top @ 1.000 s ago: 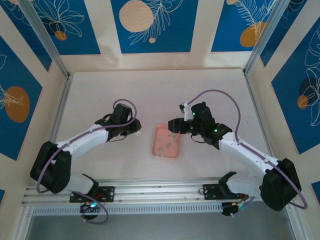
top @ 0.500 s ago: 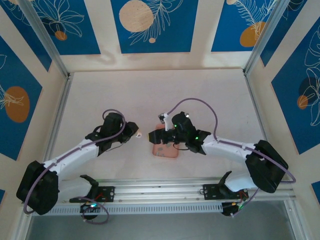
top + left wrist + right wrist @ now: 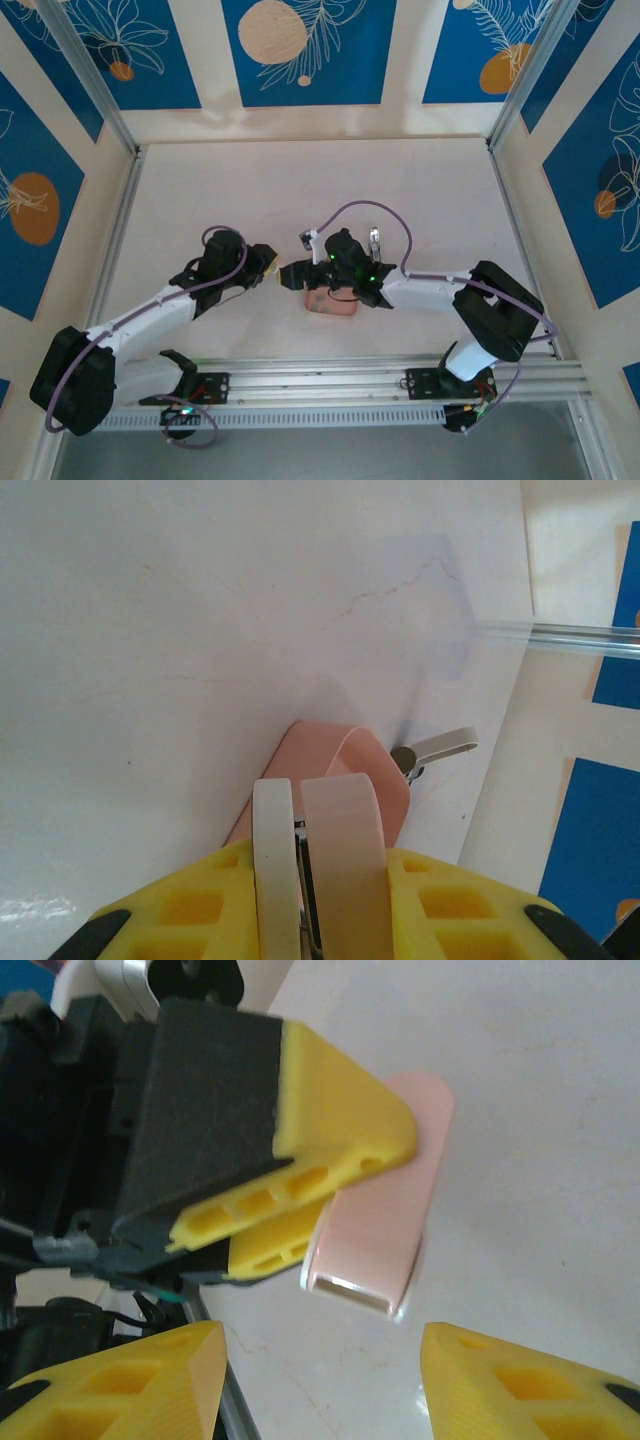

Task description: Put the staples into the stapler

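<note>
My left gripper is shut on the stapler, a small pink oblong with a white base. Between the yellow left fingers, the stapler shows as a white slab and a pink slab with a narrow dark gap. My right gripper faces it, open and holding nothing. From the right wrist the stapler points its open slotted end at my right gripper, a short way off. The staples are partly hidden where the right arm covers the tray.
The salmon-pink tray lies on the pale table just under the right wrist. A metal rail runs along the near edge. Upright frame posts stand at the back corners. Bare tabletop stretches behind both grippers.
The right arm has swung left across the tray until its gripper faces the stapler. The left gripper, still holding the stapler, has risen slightly.
</note>
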{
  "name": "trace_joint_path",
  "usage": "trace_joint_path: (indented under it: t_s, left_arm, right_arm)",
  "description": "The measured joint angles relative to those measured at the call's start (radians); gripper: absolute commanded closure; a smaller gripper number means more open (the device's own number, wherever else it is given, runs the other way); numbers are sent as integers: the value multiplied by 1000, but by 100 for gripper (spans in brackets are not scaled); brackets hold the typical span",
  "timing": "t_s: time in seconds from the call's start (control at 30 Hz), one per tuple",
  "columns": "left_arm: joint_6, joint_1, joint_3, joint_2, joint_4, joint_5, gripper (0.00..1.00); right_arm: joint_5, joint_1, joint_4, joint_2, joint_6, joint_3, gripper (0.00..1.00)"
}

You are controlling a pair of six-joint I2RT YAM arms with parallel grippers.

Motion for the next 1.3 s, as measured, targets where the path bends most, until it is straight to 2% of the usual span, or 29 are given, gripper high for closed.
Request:
trace_joint_path:
  t_s: [0.5,0.7,0.77,0.97,1.03,1.17,1.3]
  left_arm:
    - [-72,-3,-20,-3,82,21,74]
    - [-87,-5,-31,-2,100,-3,74]
    - [-90,-5,-32,-2,105,-8,69]
    - [-73,-11,-37,-5,125,-2,38]
    - [-45,-12,-43,-13,128,-5,33]
    - [43,-12,-77,-48,168,-32,31]
    - [184,-11,-137,-83,267,-51,32]
  right_arm:
    - [40,-3,92,86,31,26,59]
    - [55,-7,112,114,28,45,74]
    - [55,-8,112,115,19,46,80]
    - [62,-26,117,106,-40,37,89]
    - [64,-44,119,82,-75,13,91]
    - [36,-111,121,-11,-153,-70,92]
    - [-50,-196,120,-100,-253,-134,93]
